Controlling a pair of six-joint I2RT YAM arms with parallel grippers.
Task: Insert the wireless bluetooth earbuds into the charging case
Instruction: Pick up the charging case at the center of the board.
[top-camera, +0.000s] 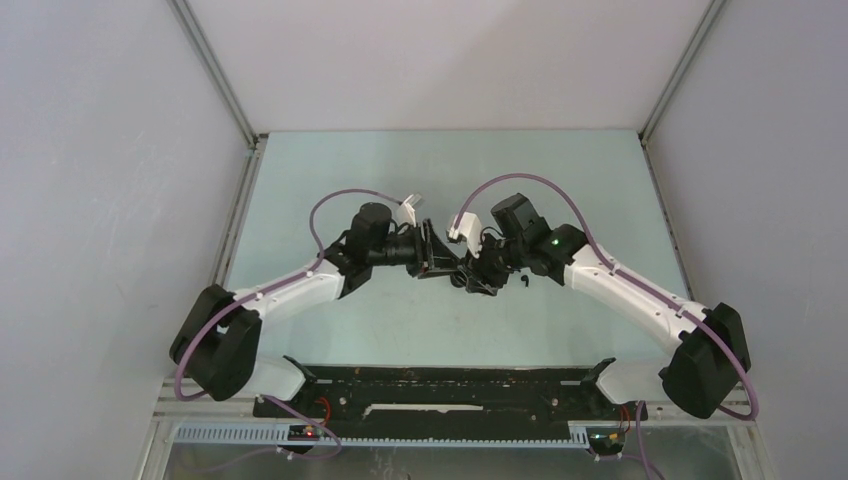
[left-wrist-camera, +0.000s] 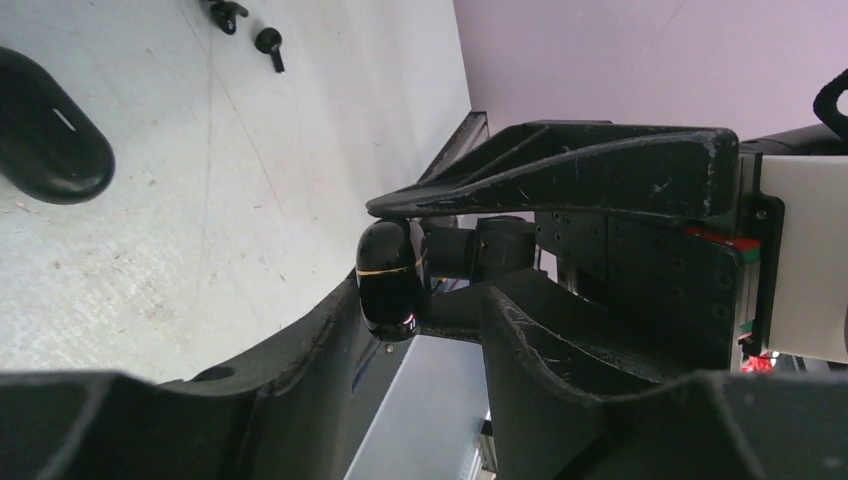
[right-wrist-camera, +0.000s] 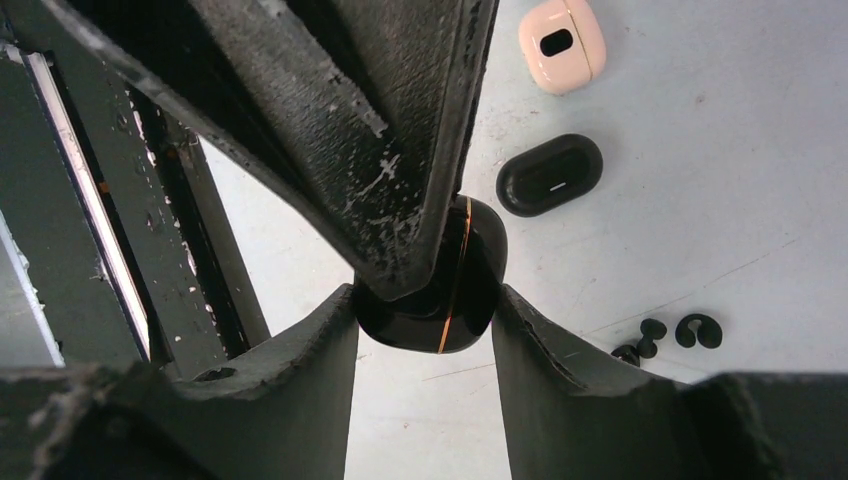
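Earbuds (right-wrist-camera: 697, 330) are lying loose on the table (right-wrist-camera: 720, 180), none inserted yet; right claw (right-wrist-camera: 425, 305) is pinching the closed black case (right-wrist-camera: 470, 285), left claw (left-wrist-camera: 415, 300) grip unclear.

Your charging case (right-wrist-camera: 468, 268), a glossy black pebble with a thin gold seam, shut, pinched aloft in your right gripper (right-wrist-camera: 425, 318), your tiny black earbuds (right-wrist-camera: 650, 332) lying loose on the table (right-wrist-camera: 720, 200), apart from it
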